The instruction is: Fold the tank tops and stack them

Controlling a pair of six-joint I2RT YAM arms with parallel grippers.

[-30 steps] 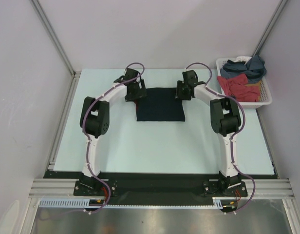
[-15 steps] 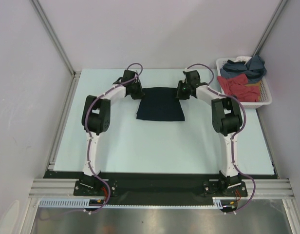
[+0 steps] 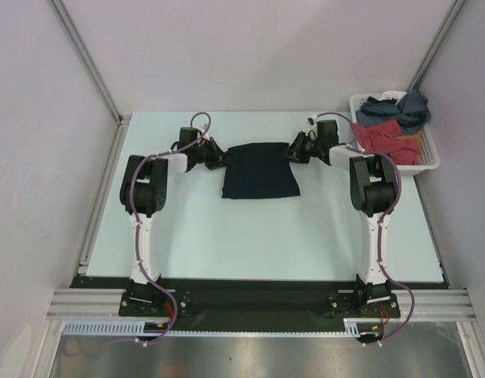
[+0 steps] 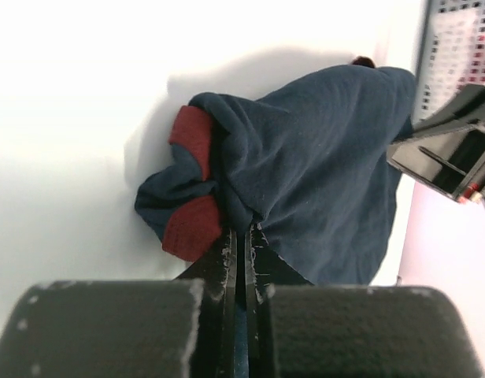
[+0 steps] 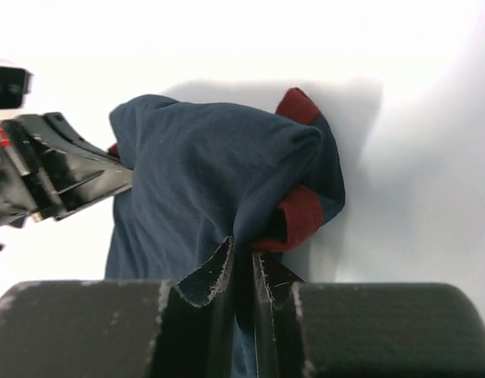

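Arms stretched forward, low. Left gripper (image 4: 240, 230) and right gripper (image 5: 242, 250) each pinch a far corner of the navy top (image 3: 259, 172). Basket (image 3: 434, 146) holds a red garment (image 3: 386, 140) and a blue top (image 3: 398, 109).

Soft matt cloth on a smooth table.
Tank top (image 4: 321, 173): navy knit, slightly fuzzy; trim (image 4: 191, 228): red matt cloth; table (image 3: 227, 236): smooth, pale; basket (image 3: 428, 168): white perforated plastic.

No lettering, label, brand or number is legible in any view. The navy tank top (image 3: 259, 170) shows only plain cloth and red trim up close; the slate-blue tank top (image 3: 401, 107) in the basket (image 3: 433, 150) is too small to read any print.
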